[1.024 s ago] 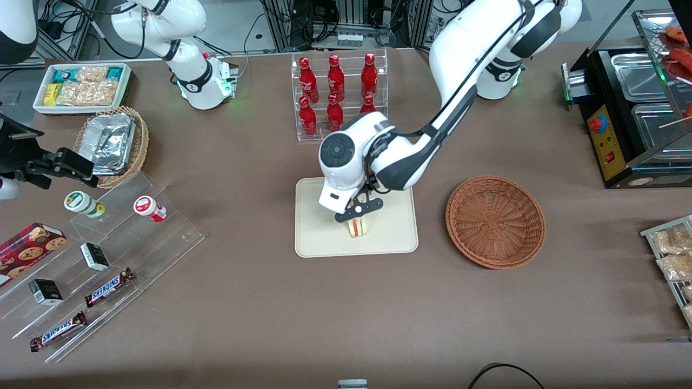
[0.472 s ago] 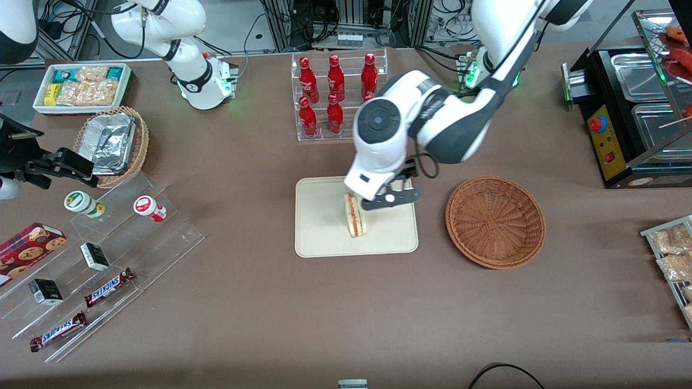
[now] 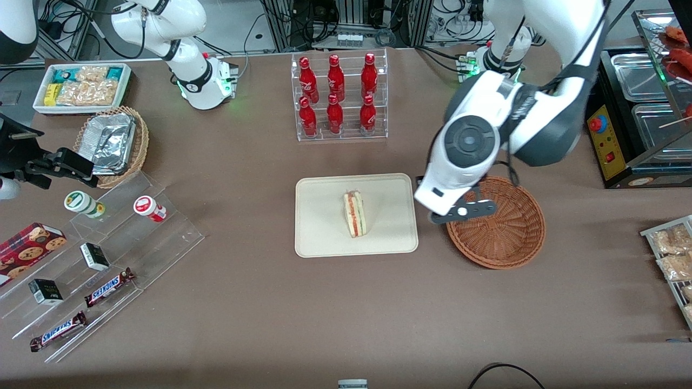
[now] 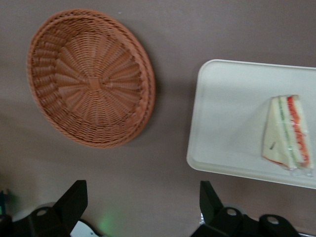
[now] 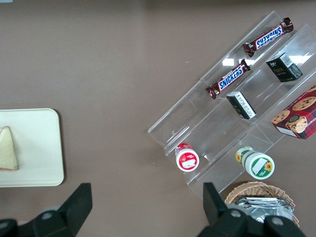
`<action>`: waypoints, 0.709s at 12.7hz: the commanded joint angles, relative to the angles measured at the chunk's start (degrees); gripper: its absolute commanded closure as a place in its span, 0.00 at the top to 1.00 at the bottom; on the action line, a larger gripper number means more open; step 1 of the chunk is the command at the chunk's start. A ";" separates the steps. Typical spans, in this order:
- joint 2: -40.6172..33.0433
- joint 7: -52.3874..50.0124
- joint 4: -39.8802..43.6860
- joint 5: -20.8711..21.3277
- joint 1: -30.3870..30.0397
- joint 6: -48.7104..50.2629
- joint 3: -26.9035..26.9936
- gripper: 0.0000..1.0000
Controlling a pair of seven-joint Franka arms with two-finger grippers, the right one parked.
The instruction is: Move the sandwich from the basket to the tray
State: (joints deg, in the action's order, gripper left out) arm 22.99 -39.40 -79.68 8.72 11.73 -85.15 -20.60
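Gripper: we find the left arm's gripper (image 3: 464, 212) raised above the table, over the rim of the basket (image 3: 505, 254) on the side toward the tray; in the wrist view its two fingers (image 4: 74, 197) stand wide apart with nothing between them.

Basket: we see the reddish-brown wicker bowl (image 4: 64, 49) with nothing in it, beside the tray toward the working arm's end of the table.

Tray: we note the cream tray (image 3: 319, 243) lying flat, just beside the basket with a strip of bare table between them.

Sandwich: we locate the sandwich (image 3: 354, 213) on the tray, near its middle, resting apart from the rim and well clear of the gripper.

Direction from the hand: we place the sandwich sideways from the gripper, toward the parked arm's end of the table.

Long axis: we read the wedge's long axis as running from farther to nearer the front camera, the red and green filling edge facing up.

Stage: we judge the placement done, since the sandwich lies released on the tray.
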 commanded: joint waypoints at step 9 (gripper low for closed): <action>-17.79 23.28 -16.38 -5.90 -14.27 0.07 2.21 1.00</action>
State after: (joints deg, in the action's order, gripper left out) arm 10.61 -21.41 -91.08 5.32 -0.33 -85.03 -20.30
